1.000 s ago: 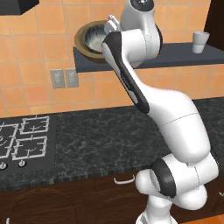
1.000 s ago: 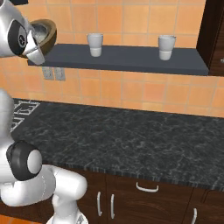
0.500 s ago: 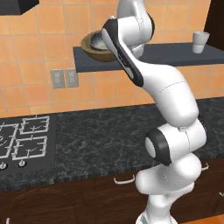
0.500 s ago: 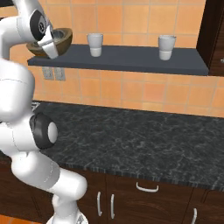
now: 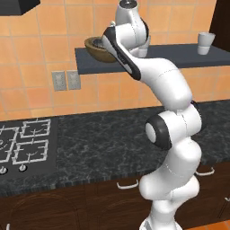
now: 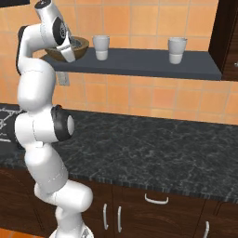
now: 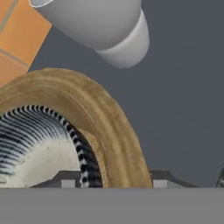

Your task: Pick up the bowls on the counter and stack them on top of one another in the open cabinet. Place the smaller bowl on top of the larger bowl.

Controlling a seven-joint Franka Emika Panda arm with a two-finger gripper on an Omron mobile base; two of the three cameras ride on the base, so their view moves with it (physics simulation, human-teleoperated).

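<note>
Both bowls are up on the open cabinet (image 6: 153, 65), at its left end, so in all likelihood only the release and the arm's pull-back remain. The larger bowl (image 6: 79, 46) sits on the board, and in the hand view the smaller bowl (image 7: 41, 153) lies inside it, its ribbed, speckled surface showing just within the wooden rim. The gripper (image 7: 111, 181) is at that rim: one of its fingertips (image 7: 70, 180) rises on the inner side, over the smaller bowl, and the other on the outer side, over the bare shelf, with the thick rim passing between them. Whether the fingers grip the rim, have let it go or are parting cannot be told from these pictures, since only their tops show at the frame's bottom edge. A white cup (image 7: 103, 26) stands beyond the fingers, near the larger bowl but apart from it; a second cup (image 6: 177, 50) is well apart along the shelf. The counter (image 6: 158, 148) below carries no bowl in either base view. No brand, label or writing can be read anywhere.
</note>
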